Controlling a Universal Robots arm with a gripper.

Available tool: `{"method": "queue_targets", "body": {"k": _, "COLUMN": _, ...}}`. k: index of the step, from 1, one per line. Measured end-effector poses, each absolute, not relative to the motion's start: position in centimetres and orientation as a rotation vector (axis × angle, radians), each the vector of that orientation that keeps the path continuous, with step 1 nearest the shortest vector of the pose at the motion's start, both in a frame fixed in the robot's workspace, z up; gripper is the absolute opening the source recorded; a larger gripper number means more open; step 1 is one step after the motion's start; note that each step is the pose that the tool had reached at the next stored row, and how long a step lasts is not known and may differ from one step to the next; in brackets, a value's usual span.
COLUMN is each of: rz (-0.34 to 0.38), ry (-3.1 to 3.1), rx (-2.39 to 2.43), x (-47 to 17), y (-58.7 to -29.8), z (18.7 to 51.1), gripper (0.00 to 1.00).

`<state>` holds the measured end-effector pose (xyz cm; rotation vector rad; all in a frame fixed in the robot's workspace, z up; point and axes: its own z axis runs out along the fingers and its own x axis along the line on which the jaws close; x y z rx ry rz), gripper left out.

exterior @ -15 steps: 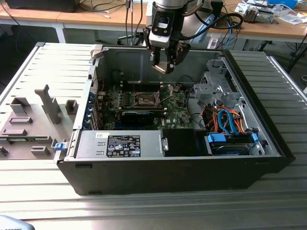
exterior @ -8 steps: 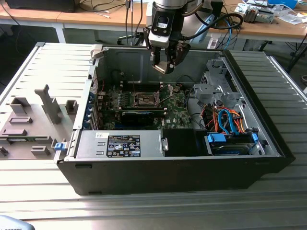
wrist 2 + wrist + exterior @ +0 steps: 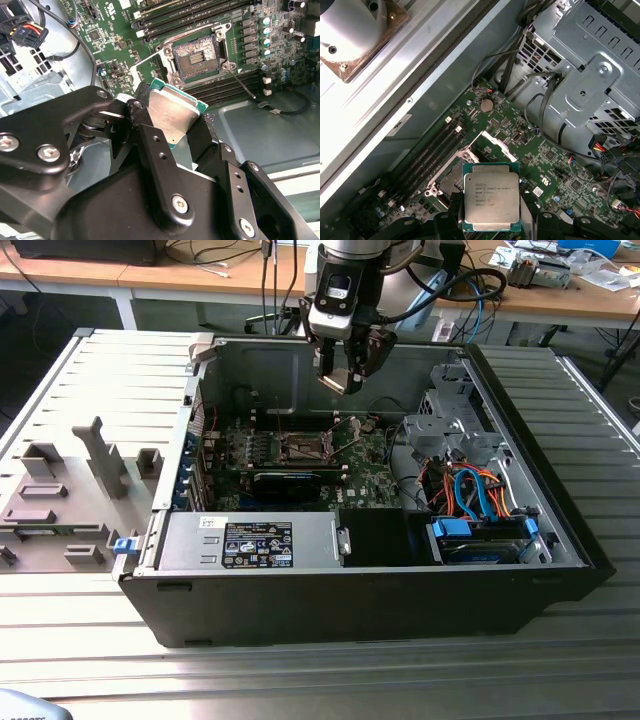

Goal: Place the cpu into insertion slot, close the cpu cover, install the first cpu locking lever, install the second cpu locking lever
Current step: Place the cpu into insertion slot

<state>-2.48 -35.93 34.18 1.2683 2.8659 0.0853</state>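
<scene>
Below, ribbed table; behind, desks.

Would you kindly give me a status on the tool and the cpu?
Tool shut on cpu, hanging above the open case. Insertion slot uncovered, empty. Nothing seen between cpu and slot.

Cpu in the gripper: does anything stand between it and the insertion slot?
Nothing visible does. The gripper holds the cpu in open air above the motherboard, and the insertion slot lies uncovered, its dark centre exposed.
</scene>
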Motion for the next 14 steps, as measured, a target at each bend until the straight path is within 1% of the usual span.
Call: {"method": "queue_targets", "body": {"k": 14, "rz": 0.085, "ry": 2.853, "rx": 1.297, "x": -2.48, "y": -35.93, "z": 34.16, "gripper": 0.54}}
